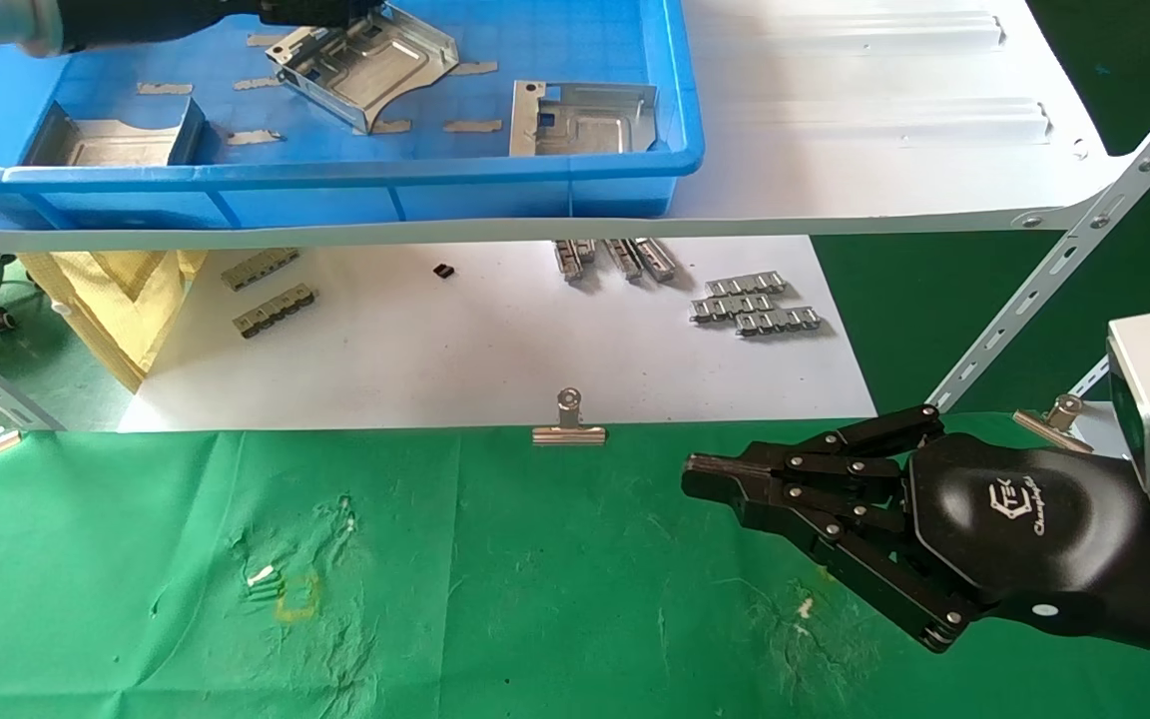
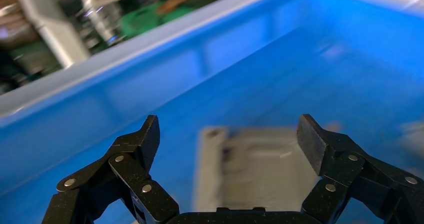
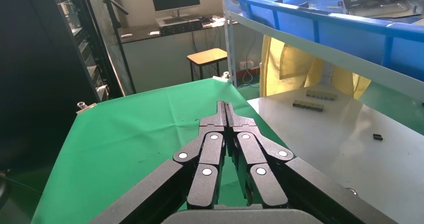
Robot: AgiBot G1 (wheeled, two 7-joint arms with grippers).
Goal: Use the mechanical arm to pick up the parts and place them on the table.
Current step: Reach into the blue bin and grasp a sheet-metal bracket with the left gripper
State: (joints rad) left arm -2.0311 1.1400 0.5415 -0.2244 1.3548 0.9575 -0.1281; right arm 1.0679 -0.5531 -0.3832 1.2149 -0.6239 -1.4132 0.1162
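Observation:
Three silver sheet-metal parts lie in the blue bin [image 1: 535, 180]: one on the left [image 1: 116, 140], one in the middle [image 1: 365, 65], one on the right [image 1: 585, 120]. My left gripper [image 1: 340, 15] reaches into the bin from the top left, right over the middle part. In the left wrist view it [image 2: 230, 134] is open, with a blurred part [image 2: 260, 169] lying between and below the fingers, untouched. My right gripper [image 1: 700, 471] is shut and empty, hovering high over the green table [image 1: 495, 599] at the right; it also shows in the right wrist view [image 3: 226, 107].
The bin stands on a white upper shelf board [image 1: 884, 120]. Below it, a white board [image 1: 495, 350] carries grey ridged strips [image 1: 755, 305]. A silver binder clip [image 1: 569, 424] grips the cloth's far edge. A slanted metal brace [image 1: 1064, 260] stands at the right.

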